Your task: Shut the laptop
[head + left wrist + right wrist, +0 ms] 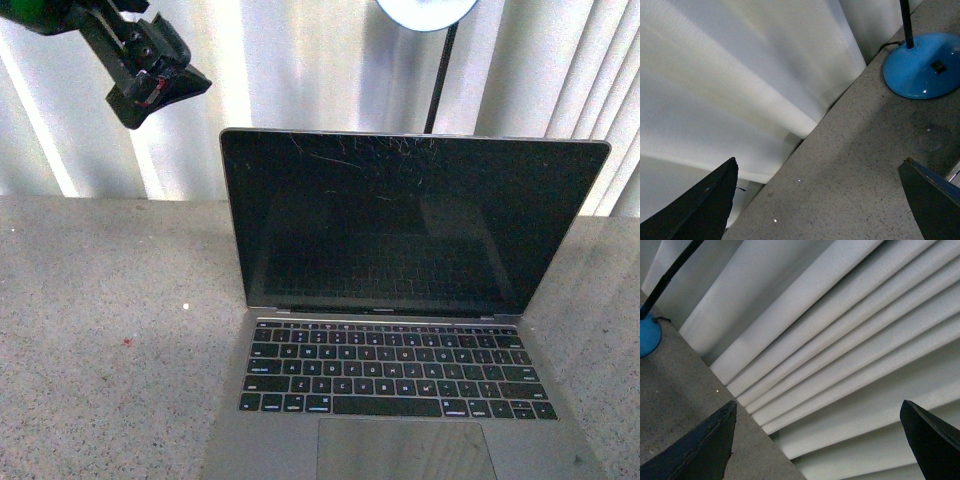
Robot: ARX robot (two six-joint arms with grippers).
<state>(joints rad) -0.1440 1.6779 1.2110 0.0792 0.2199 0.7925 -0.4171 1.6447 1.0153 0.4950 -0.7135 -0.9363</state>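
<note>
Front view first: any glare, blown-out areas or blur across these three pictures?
Front view: curtain blown out, laptop screen mirrors its keys, scratches catching light. Left wrist view: lamp base shows small highlights, gripper fingers soft. Right wrist view: evenly lit.

**Bright backlight, hazy front view**

Front view is low-contrast and hazy. The curtain [330, 70] is blown out white and the lamp head [425, 12] glares at the top edge. The glossy laptop screen [410, 220] shows lit scratches and a faint keyboard reflection. Wrist views are evenly lit, with the near fingertips [695, 210] dark and soft.
</note>
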